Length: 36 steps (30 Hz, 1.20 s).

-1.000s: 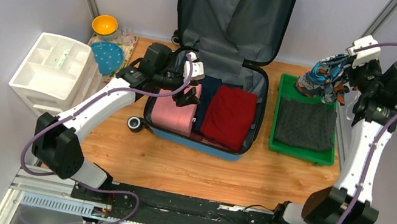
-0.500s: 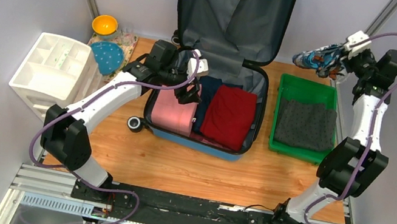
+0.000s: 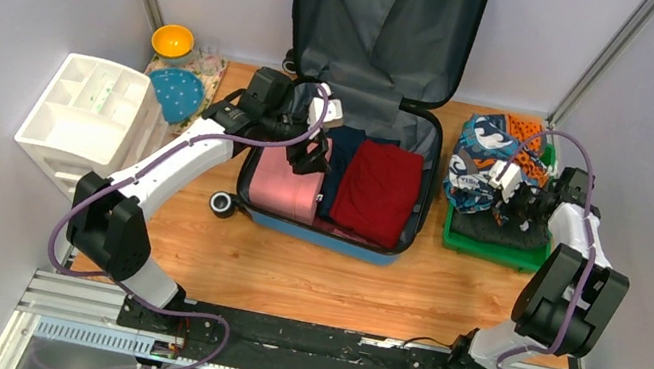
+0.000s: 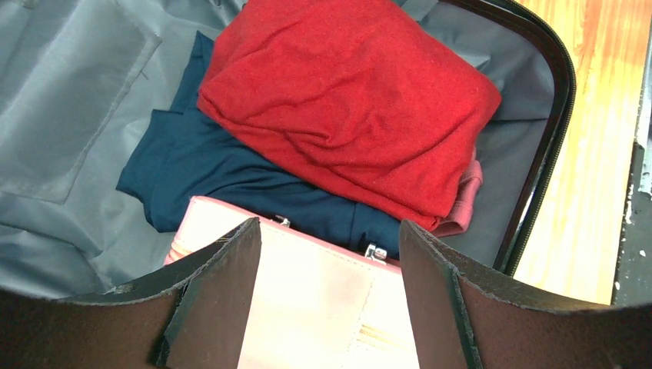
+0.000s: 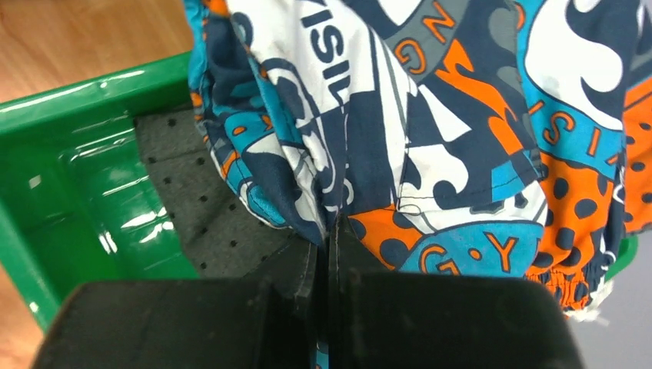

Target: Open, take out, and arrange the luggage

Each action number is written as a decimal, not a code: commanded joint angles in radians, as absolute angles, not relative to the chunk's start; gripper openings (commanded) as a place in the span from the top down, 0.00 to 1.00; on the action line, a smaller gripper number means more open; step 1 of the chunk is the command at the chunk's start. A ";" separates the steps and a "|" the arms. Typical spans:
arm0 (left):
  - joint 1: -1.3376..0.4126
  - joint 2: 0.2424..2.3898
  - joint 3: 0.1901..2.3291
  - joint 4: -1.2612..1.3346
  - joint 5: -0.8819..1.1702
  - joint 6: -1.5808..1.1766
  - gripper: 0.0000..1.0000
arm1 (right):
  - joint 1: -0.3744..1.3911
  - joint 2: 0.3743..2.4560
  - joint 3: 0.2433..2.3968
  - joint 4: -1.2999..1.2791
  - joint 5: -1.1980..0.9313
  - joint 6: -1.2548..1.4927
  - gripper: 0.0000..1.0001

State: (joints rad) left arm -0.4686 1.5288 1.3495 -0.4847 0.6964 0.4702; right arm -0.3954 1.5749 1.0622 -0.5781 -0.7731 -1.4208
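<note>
Now, at 12 o'clock on the bench point(image 3: 306, 277): the luggage point(image 3: 380, 32), wide open, lid standing up against the back wall. Inside, going from 9 o'clock to 3 o'clock: a pink bag point(image 3: 287, 188), a dark blue cloth point(image 3: 344, 162) and a red cloth point(image 3: 380, 192), the red one lying partly on the blue one.

Hanging just over the pink bag, on the 9 o'clock side of the case: the left hand point(image 4: 329, 231), fingers spread wide apart, gripping nothing.

Over at 3 o'clock, just beside the luggage: a green tray point(image 3: 492, 252) with a grey cloth point(image 3: 497, 233) in it. Low over that tray: the right hand point(image 5: 328, 246), squeezed tight on a bright patterned cloth point(image 3: 482, 156) of blue, orange and white. Heaped on the 12 o'clock end of the tray and hanging over its rim on the luggage side.

Well apart at 9 o'clock: a white box with little rooms point(image 3: 86, 117). Behind it, near 10 o'clock: an orange bowl point(image 3: 172, 40) and a blue spotted thing point(image 3: 175, 92).
</note>
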 commanded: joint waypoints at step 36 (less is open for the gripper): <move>-0.374 1.514 1.342 -0.393 0.771 0.132 0.26 | 0.236 1.278 1.193 -0.771 -0.743 -0.687 0.41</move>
State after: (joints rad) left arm -0.4404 1.5612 1.3708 -0.4870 0.7273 0.2977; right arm 0.1047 1.3705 1.3491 -1.0584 -0.8379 -0.9604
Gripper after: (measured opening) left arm 0.741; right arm 0.605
